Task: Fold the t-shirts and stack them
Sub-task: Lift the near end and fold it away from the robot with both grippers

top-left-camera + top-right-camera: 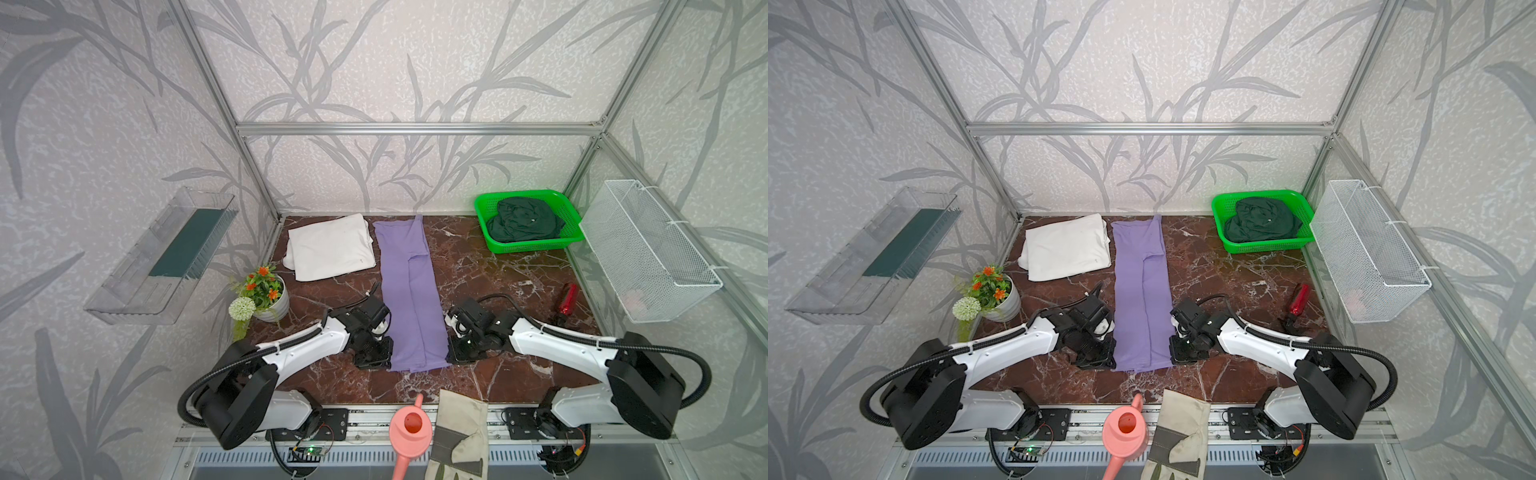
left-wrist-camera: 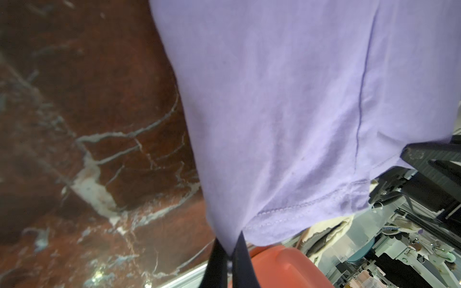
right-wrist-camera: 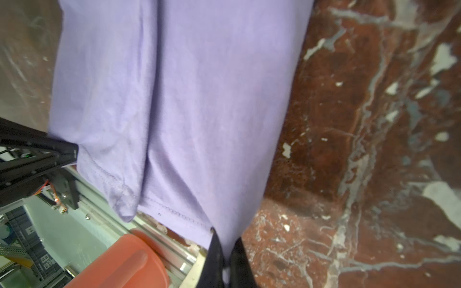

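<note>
Purple tee (image 1: pixel 409 291) (image 1: pixel 1142 291): lies mid-table as a long narrow strip, sides folded in, running from the back wall toward the front. A lengthwise fold line shows down its middle in both top views. Hem end is nearest the arms.

Left gripper (image 1: pixel 389 365) (image 1: pixel 1112 363): at the near left hem corner. In the left wrist view the two black fingers (image 2: pixel 216 261) are closed tight on the corner of the tee (image 2: pixel 287 99), with cloth pinched between them. The right gripper (image 2: pixel 411 154) shows at the near right hem corner.

Right gripper (image 1: pixel 450 358) (image 1: pixel 1172 360): at the near right hem corner. In the right wrist view its jaws are likewise closed on the hem, fingers (image 3: pixel 215 254) either side of a pinch of purple cloth (image 3: pixel 187 99). The left gripper (image 3: pixel 71 152) touches the opposite corner.

White tee (image 1: pixel 332 247) (image 1: pixel 1067 247): folded into a rectangle at back left, just beside the purple strip.

Green tee (image 1: pixel 523 220) (image 1: pixel 1262 222): crumpled in the green basket (image 1: pixel 536 248) (image 1: pixel 1266 248) at back right.

Table (image 1: pixel 478 266): red-brown marble. Flower pot (image 1: pixel 266 295) at left edge. Pink watering can (image 1: pixel 409 432) and glove (image 1: pixel 461 432) sit at the front rail, apart from the tees.
</note>
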Robot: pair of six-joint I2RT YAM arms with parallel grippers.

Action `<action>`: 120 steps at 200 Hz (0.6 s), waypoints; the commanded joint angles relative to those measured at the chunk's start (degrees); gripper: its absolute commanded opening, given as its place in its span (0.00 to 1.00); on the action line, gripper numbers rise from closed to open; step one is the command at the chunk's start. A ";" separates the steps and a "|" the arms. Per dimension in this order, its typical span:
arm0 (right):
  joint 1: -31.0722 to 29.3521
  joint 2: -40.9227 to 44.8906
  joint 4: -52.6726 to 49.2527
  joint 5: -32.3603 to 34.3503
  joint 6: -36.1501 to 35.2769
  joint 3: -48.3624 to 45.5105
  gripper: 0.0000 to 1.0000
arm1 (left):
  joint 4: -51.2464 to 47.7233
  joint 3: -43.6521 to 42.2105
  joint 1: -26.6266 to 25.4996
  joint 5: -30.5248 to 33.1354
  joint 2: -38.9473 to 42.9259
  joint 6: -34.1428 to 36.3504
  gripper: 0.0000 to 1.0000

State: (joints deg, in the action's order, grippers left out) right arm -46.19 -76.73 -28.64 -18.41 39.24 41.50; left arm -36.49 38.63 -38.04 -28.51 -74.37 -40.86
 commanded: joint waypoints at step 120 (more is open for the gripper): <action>0.84 4.40 -7.32 12.75 0.77 9.64 0.00 | -11.43 9.98 0.00 18.54 7.99 3.01 0.00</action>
State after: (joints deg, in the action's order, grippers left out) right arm -46.44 -71.66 -32.88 -11.29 40.69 48.73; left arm -43.09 45.82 -38.26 -18.00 -66.37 -39.00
